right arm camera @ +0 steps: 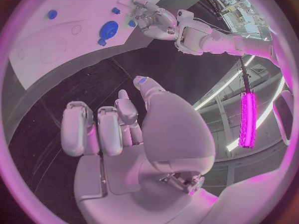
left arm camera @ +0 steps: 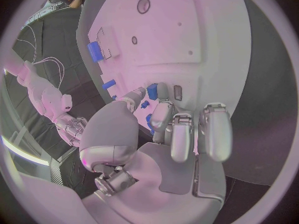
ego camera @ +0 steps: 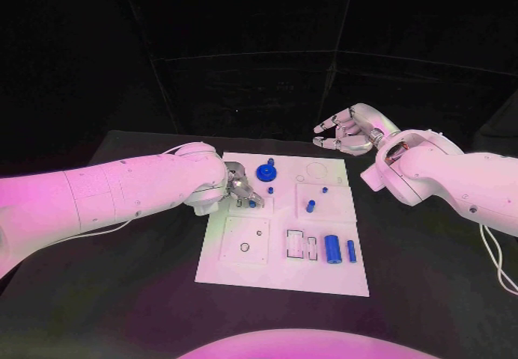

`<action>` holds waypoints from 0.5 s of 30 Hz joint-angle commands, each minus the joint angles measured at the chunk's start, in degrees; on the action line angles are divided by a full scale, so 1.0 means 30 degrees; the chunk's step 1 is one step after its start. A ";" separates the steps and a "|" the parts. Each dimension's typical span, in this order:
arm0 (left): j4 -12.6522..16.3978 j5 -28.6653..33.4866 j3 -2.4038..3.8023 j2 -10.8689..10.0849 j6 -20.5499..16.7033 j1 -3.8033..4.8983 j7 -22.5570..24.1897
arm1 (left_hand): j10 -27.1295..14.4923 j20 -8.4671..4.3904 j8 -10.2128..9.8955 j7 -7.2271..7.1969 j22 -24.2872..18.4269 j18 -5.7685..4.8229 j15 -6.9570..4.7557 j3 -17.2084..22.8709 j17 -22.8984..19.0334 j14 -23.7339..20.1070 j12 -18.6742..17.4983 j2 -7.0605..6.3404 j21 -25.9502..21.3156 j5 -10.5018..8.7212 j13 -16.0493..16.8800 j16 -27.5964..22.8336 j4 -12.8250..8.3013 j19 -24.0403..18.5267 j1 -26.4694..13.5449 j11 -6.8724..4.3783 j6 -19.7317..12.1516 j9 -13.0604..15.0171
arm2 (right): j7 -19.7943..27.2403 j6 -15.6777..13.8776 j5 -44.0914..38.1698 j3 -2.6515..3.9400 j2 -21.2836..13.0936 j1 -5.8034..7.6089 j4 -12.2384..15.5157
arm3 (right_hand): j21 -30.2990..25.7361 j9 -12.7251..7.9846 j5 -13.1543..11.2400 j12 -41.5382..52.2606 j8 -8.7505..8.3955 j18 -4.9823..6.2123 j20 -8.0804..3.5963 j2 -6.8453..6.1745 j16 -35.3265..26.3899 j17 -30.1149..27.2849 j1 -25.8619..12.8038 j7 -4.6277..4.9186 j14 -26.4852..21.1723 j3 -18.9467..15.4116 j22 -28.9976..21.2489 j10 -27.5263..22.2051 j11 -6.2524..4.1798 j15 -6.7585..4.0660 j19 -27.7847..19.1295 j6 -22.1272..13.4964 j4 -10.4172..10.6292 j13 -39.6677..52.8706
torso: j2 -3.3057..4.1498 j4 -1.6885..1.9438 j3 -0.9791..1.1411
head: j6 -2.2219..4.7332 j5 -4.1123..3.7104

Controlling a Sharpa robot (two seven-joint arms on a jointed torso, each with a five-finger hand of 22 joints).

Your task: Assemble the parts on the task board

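The right hand point(right arm camera: 124, 134) is seen from behind, its fingers loosely curled with nothing held, raised over the black table point(right arm camera: 93, 79). Beyond it the white task board point(right arm camera: 69, 35) is seen, carrying a blue gear-like part point(right arm camera: 108, 29) and smaller blue parts point(right arm camera: 52, 14). The left hand point(right arm camera: 149, 19) is placed at the board's edge, near a small blue part point(right arm camera: 131, 23).

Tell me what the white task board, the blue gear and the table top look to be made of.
White task board: likely rigid plastic, smooth and matte, with crisp cut recesses. Blue gear: probably moulded or printed plastic, uniform saturated colour, no metallic shine. Black table: dull dark surface, perhaps a mat or laminate; cannot tell which.
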 commanded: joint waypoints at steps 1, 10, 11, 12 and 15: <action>0.0018 -0.0017 0.0001 -0.0052 -0.0152 0.0008 -0.0133 | 0.0152 -0.0134 -0.0089 -0.0028 0.0466 -0.0137 -0.0136 -0.1018 0.5032 0.2018 0.0062 0.0193 0.0044 -0.1847 0.0070 0.0059 0.0461 0.0257 -0.0075 -0.0042 0.0107 -0.0036 | 0.0039 -0.0133 0.0069 0.0014 -0.0008 0.0040 0.0004 | -0.0095 0.0007 0.0067 -0.0014 0.0078 0.0229 -0.0005 0.0007 -0.0099 -0.0020 -0.0157 -0.0088 0.0818 0.0024 -0.0010 -0.0082 -0.0037 -0.0142 -0.0075 0.0079 0.0151 -0.0021 | -0.0003 0.0022 -0.0021 | 0.0015 -0.0025; 0.0547 -0.0006 0.0082 -0.0630 -0.0575 0.0122 -0.0050 | 0.0150 -0.0174 -0.0067 -0.0027 0.0396 -0.0107 -0.0150 -0.3199 0.5032 0.2018 0.0071 0.0377 -0.0051 -0.3001 0.0104 0.0059 0.1536 0.0236 0.0397 -0.0063 0.0094 -0.0065 | 0.0058 -0.0151 0.0084 0.0013 -0.0043 0.0039 -0.0052 | -0.0102 0.0005 0.0063 -0.0010 0.0080 0.0230 -0.0006 -0.0005 -0.0113 -0.0029 -0.0218 -0.0087 0.0816 -0.0012 -0.0018 -0.0085 -0.0034 -0.0141 -0.0079 0.0066 0.0215 -0.0019 | -0.0018 0.0008 -0.0025 | 0.0070 -0.0064; 0.0690 0.0005 0.0157 -0.0765 -0.0568 0.0180 -0.0021 | 0.0124 -0.0171 -0.0060 -0.0036 0.0327 -0.0095 -0.0177 -0.3468 0.5032 0.2018 0.0037 0.0358 -0.0108 -0.3012 0.0067 0.0059 0.1644 0.0210 0.0489 -0.0047 0.0065 -0.0061 | 0.0081 -0.0137 0.0103 0.0013 -0.0052 0.0038 -0.0073 | -0.0102 0.0005 0.0063 -0.0010 0.0080 0.0230 -0.0006 -0.0005 -0.0113 -0.0029 -0.0218 -0.0087 0.0816 -0.0012 -0.0018 -0.0085 -0.0034 -0.0141 -0.0079 0.0066 0.0215 -0.0019 | -0.0017 -0.0005 -0.0032 | 0.0080 -0.0063; 0.0819 0.0015 0.0297 -0.0892 -0.0541 0.0242 0.0010 | 0.0089 -0.0186 -0.0046 -0.0027 0.0261 -0.0078 -0.0177 -0.3795 0.5032 0.2018 -0.0003 0.0348 -0.0164 -0.3025 0.0023 0.0059 0.1772 0.0185 0.0629 -0.0056 0.0024 -0.0051 | 0.0117 -0.0099 0.0150 0.0013 -0.0060 0.0038 -0.0101 | -0.0105 0.0004 0.0047 -0.0007 0.0082 0.0230 -0.0007 -0.0015 -0.0115 -0.0027 -0.0252 -0.0087 0.0816 -0.0035 -0.0020 -0.0086 -0.0033 -0.0139 -0.0079 0.0060 0.0248 -0.0018 | -0.0014 -0.0006 -0.0031 | 0.0083 -0.0067; 0.1056 0.0039 0.0629 -0.1195 -0.0532 0.0442 0.0040 | -0.0249 -0.0193 -0.0093 0.0053 -0.0155 0.0014 -0.0169 -0.4491 0.5032 0.2018 -0.0473 0.0332 -0.0492 -0.3035 -0.0526 0.0059 0.2039 0.0015 0.0992 0.0014 -0.0313 -0.0044 | 0.0150 -0.0064 0.0272 0.0013 -0.0070 0.0038 -0.0173 | -0.0121 0.0005 -0.0204 0.0034 0.0098 0.0232 -0.0007 -0.0044 -0.0124 -0.0017 -0.0327 -0.0098 0.0819 -0.0121 -0.0034 -0.0069 -0.0038 -0.0141 -0.0084 0.0047 0.0353 0.0011 | 0.0005 0.0001 -0.0024 | 0.0120 -0.0123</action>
